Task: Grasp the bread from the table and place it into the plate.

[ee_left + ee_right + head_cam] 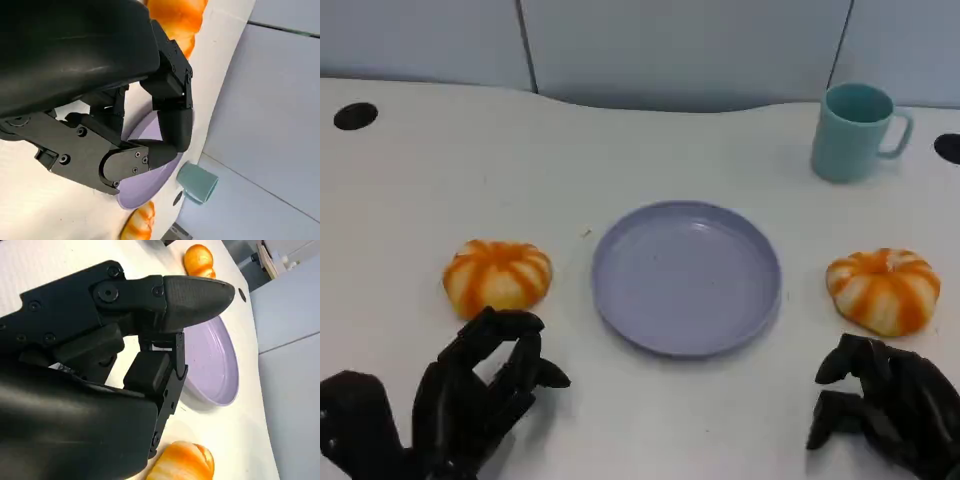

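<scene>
White table (650, 140) carries all items. Lavender plate (687, 276) sits at centre with nothing in it. Left hand (480, 390) hovers low at the near edge, fingers (520, 365) curled loosely with gaps between them, holding nothing. Right hand (885, 405) is at the near right, fingers curled inward, nothing in them. One orange-and-white striped bread (497, 276) lies on the table left of the plate, just beyond the left hand, not touching it. A second bread (883, 289) lies right of the plate, just beyond the right hand. A teal mug (853, 131) stands upright at far right.
</scene>
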You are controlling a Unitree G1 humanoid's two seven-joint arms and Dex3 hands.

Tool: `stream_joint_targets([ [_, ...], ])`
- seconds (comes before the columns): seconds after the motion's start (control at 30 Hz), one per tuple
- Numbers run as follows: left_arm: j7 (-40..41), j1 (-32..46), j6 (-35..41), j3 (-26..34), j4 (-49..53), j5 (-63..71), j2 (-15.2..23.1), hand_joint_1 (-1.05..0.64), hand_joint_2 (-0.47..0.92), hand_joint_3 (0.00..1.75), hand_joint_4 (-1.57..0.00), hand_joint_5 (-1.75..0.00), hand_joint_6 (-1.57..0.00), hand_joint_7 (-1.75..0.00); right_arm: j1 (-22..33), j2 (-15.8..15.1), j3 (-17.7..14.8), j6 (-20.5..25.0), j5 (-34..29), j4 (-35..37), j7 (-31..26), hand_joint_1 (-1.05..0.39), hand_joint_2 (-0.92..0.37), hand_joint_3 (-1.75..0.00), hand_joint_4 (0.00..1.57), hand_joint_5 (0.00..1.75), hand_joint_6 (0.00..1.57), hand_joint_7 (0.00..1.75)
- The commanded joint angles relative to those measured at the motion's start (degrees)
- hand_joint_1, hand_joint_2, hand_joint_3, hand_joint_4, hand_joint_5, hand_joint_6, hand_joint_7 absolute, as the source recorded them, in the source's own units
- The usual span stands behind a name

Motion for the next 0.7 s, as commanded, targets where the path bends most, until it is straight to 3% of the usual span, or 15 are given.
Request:
stream_joint_targets([
  [0.03,0.11,-0.08,-0.81,0.09,0.16,0.35,0.81,-0.40,0.68,0.71,-0.63,-1.65,-0.60,-1.31,0.25,-1.00,-0.54,0.36,-0.26,0.28,-0.22,-0.43,-0.92,-0.44,1.22,1.12,1.13,1.05],
  [0.23,-1.53,-0.17,-1.98,0.47,0.21,-0.20,1.28,-0.39,0.67,0.71,-0.60,-1.63,-0.59,-1.31,0.44,-0.47,-0.46,0.41,-0.02,-0.05,-0.50,-0.43,-0.92,-0.43,1.22,1.12,1.13,1.05],
  [0.27,-2.49,-0.31,-4.36,0.21,0.26,0.66,1.78,-0.38,0.69,0.67,-0.59,-1.49,-0.59,-1.15,0.45,-0.43,-0.44,0.37,0.06,0.00,-0.39,-0.43,-0.92,-0.43,1.22,1.12,1.13,1.05],
  [0.3,-3.20,-0.43,-6.16,0.02,0.37,1.27,2.14,-0.37,0.75,0.57,-0.57,-1.26,-0.59,-0.80,0.46,-0.41,-0.43,0.35,0.11,0.03,-0.31,-0.43,-0.92,-0.43,1.22,1.12,1.13,1.04],
  [0.33,-3.70,-0.53,-7.42,-0.09,0.57,1.63,2.36,-0.37,0.80,0.48,-0.57,-1.15,-0.64,-0.57,0.46,-0.39,-0.42,0.34,0.14,0.06,-0.28,-0.43,-0.92,-0.43,1.22,1.12,1.13,1.04],
  [0.4,-5.03,-1.47,-12.16,-0.62,2.15,3.64,3.79,-0.36,0.86,0.35,-0.58,-0.93,-0.65,-0.31,-0.11,-0.42,-0.39,0.04,-0.08,0.88,-0.29,-0.43,-0.92,-0.43,1.22,1.11,1.14,1.04],
  [0.47,-5.75,-2.83,-22.26,-2.27,6.08,9.57,6.86,-0.44,0.91,0.23,-0.54,-0.74,-0.62,-0.11,-0.63,-0.53,-0.38,-0.23,-0.19,1.68,-0.05,-0.44,-0.92,-0.43,1.22,1.11,1.13,1.03],
  [0.63,-0.78,-5.86,-39.00,-5.45,12.96,23.30,13.49,-0.59,0.92,0.12,-0.39,-0.57,-0.49,-0.01,-1.08,-0.31,-0.21,-0.47,-0.41,2.33,-0.31,-0.43,-0.92,-0.44,1.22,1.11,1.13,1.03],
  [0.7,5.54,-6.73,-42.90,-6.66,13.28,32.33,16.63,-0.63,0.92,0.10,-0.32,-0.50,-0.43,0.00,-1.18,-0.09,-0.21,-0.46,-0.25,2.44,-0.26,-0.42,-0.92,-0.44,1.22,1.10,1.12,1.03],
])
